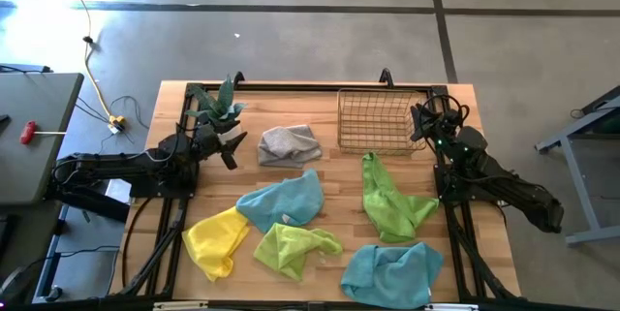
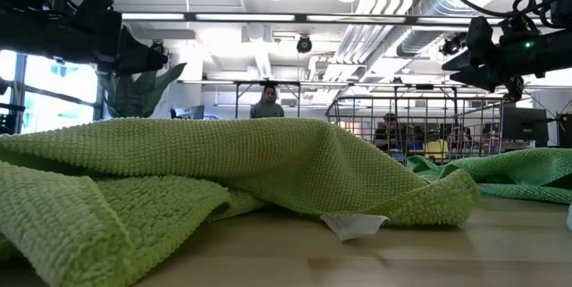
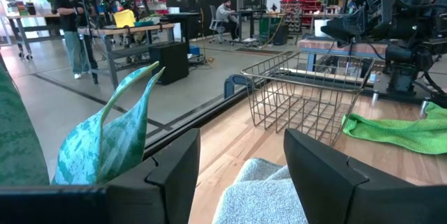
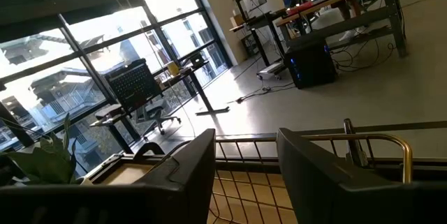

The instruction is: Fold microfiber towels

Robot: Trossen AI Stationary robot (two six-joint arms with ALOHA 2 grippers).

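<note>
My left gripper [image 1: 231, 144] hangs over the far left part of the table [image 1: 174, 98], just left of the grey towel [image 1: 289, 145], with its fingers [image 3: 174, 175] spread apart and nothing between them. In my left wrist view the grey towel [image 3: 262, 196] lies right under the gap between those fingers. A potted plant [image 1: 215, 106] stands just beyond that gripper at the far left corner.

My right gripper [image 1: 421, 122] hovers at the far right, beside the right wall of the wire basket [image 1: 373, 117], also with its fingers [image 4: 192, 168] held apart and empty. The right wrist view looks over the basket's rim [image 4: 377, 140] toward the room.

The six towels lie loose and crumpled on the table. One light blue towel [image 1: 284, 202] sits in the middle, touching the yellow towel [image 1: 217, 240] at its near left. A lime green towel [image 1: 294, 245] lies just near of that blue one. A second lime green towel [image 1: 390, 200] stretches from the basket's near edge toward the right side. The other light blue towel [image 1: 392, 272] lies at the near right edge.

In the low view the near lime green towel [image 2: 223, 171] fills the foreground, with a white tag [image 2: 355, 224] showing at its edge.
</note>
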